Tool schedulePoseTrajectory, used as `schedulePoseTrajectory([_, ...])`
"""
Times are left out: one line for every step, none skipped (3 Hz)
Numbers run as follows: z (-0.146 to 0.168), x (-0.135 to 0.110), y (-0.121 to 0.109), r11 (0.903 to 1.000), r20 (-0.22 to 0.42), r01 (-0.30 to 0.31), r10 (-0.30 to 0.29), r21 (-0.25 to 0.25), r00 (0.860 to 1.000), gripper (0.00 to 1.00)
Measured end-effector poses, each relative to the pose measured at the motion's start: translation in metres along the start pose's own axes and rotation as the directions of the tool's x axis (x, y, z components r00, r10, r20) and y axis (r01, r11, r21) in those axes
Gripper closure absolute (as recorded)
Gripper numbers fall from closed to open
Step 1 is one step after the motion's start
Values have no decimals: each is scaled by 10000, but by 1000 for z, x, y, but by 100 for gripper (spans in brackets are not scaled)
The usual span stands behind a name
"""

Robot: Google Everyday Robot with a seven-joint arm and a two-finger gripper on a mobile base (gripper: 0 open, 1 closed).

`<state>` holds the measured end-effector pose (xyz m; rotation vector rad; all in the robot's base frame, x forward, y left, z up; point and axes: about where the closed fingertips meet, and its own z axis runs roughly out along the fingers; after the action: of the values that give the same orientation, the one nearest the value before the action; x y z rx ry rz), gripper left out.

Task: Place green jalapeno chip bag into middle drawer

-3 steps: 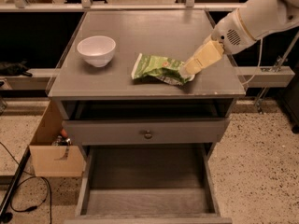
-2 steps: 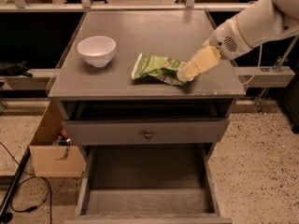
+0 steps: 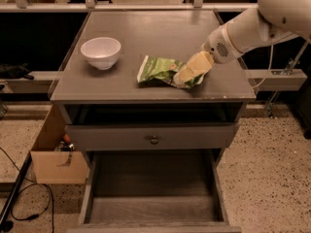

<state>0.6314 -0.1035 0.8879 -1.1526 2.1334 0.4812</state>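
Note:
The green jalapeno chip bag (image 3: 158,69) lies flat and crinkled on the grey cabinet top (image 3: 146,33), right of centre near the front edge. My gripper (image 3: 183,76), with pale yellow tips on a white arm coming in from the upper right, hovers above the bag's right end and covers part of it. The middle drawer (image 3: 153,205) is pulled out wide below the cabinet front, and its bare wood-grain floor shows nothing in it.
A white bowl (image 3: 100,52) stands on the cabinet top to the left of the bag. A shut grey drawer front with a round brass knob (image 3: 154,140) sits above the open drawer. A cardboard box (image 3: 53,154) and cables (image 3: 29,203) are on the floor at the left.
My gripper has moved left and down, from just off the bag's right edge to above its right end. The bag and bowl have not moved.

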Motion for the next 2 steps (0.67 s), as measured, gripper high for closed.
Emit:
schedulePoseTrajectory([50, 7, -26, 9998, -337, -145, 141, -104, 9993, 0])
schedulePoseTrajectory([52, 8, -26, 9998, -346, -153, 149, -120, 9993, 0])
